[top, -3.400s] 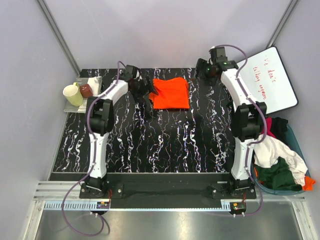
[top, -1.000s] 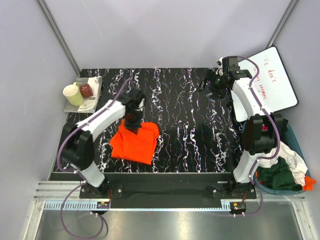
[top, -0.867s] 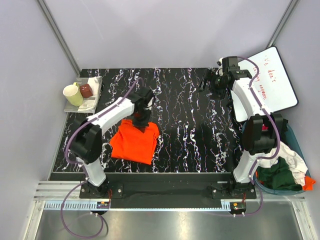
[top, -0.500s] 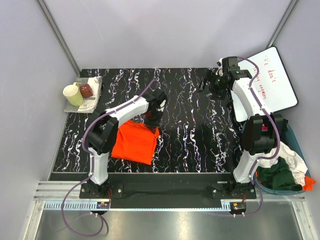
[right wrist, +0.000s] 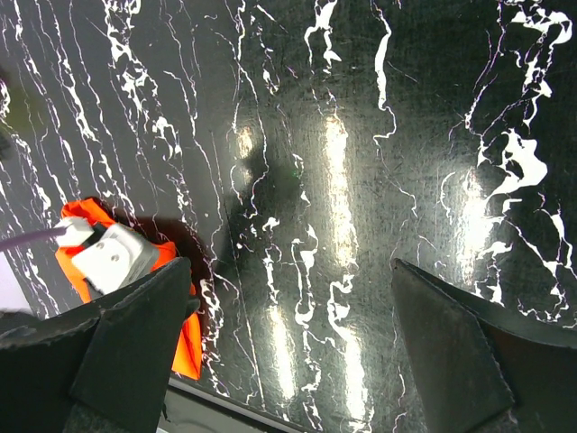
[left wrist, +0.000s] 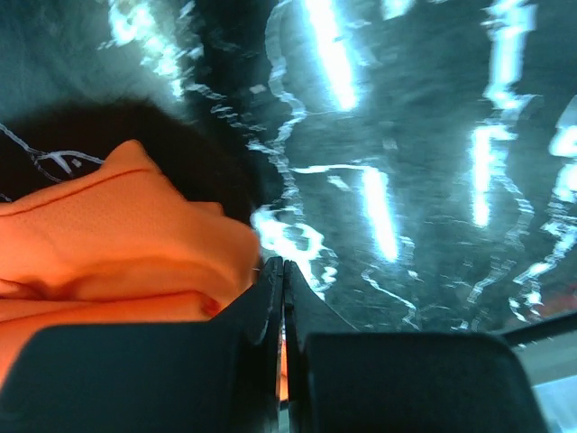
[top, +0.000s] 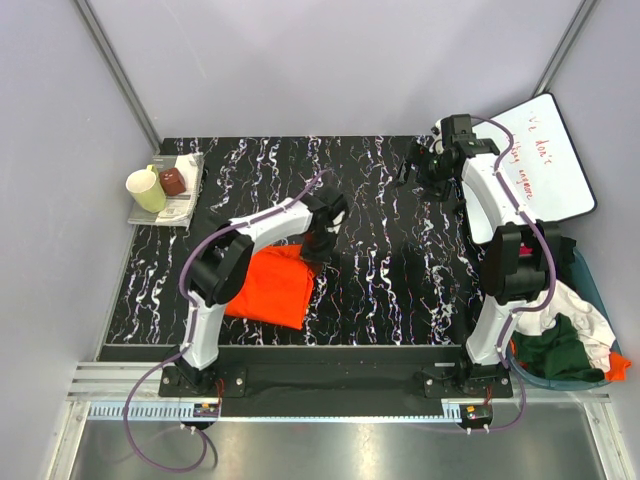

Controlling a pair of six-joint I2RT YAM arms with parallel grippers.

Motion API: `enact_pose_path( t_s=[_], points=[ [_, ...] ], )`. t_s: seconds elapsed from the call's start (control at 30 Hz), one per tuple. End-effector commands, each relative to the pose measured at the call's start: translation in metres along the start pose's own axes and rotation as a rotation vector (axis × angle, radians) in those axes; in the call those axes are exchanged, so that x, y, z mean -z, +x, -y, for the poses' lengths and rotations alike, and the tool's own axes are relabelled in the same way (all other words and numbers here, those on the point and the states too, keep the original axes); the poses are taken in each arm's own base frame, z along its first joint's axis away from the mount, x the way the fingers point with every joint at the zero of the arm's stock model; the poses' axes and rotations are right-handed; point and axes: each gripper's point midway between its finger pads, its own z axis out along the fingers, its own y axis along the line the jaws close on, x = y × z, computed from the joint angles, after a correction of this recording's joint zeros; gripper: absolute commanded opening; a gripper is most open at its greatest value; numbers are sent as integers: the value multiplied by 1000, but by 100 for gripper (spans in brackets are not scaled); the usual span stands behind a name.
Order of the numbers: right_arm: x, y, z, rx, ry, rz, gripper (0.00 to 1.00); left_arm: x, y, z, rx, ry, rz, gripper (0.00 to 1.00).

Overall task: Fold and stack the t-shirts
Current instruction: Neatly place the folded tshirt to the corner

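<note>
The bright orange t-shirt [top: 268, 288] lies folded on the black marbled table [top: 390, 280], near the front left. My left gripper [top: 316, 248] hovers at the shirt's far right corner, jaws shut with nothing between them. In the left wrist view the shirt [left wrist: 117, 244] bulges just left of the shut fingertips [left wrist: 282, 263]. My right gripper [top: 413, 172] hangs open over bare table at the back right. Its wrist view shows the spread fingers [right wrist: 135, 334] and a strip of the orange shirt [right wrist: 186, 352]. More t-shirts, white [top: 565, 305], dark green [top: 548, 347] and magenta [top: 548, 250], are heaped at the right.
A blue bin [top: 596, 290] off the table's right edge holds the heap. A white board with red handwriting [top: 545, 160] leans at the back right. A tray [top: 165, 210] at the back left carries a pale mug [top: 146, 190] and a brown cup [top: 172, 181].
My left gripper has moved toward the front, to the orange shirt's right corner, and has closed. The shirt has moved from the back centre toward the front left. The right arm has moved a little toward the front.
</note>
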Motion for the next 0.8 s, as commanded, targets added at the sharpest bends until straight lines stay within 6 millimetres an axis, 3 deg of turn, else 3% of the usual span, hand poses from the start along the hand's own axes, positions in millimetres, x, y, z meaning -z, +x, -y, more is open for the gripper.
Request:
enact_pose_path(
  t_s=[0.0,0.13,0.4,0.77],
  points=[
    [9,-16,-6,36,-2,46,100,-16,5,-19,63,-40,-15,0],
    [9,-18,-5,33,-1,49,100,-21,13,-37,96,-63,-34,0],
    [5,-20,-6,31,-5,42,100,-22,50,-78,170,-131,-65,0],
    [0,-21,-9,23,-20,32,100,-14,100,-167,334,-245,-90,0]
  ],
)
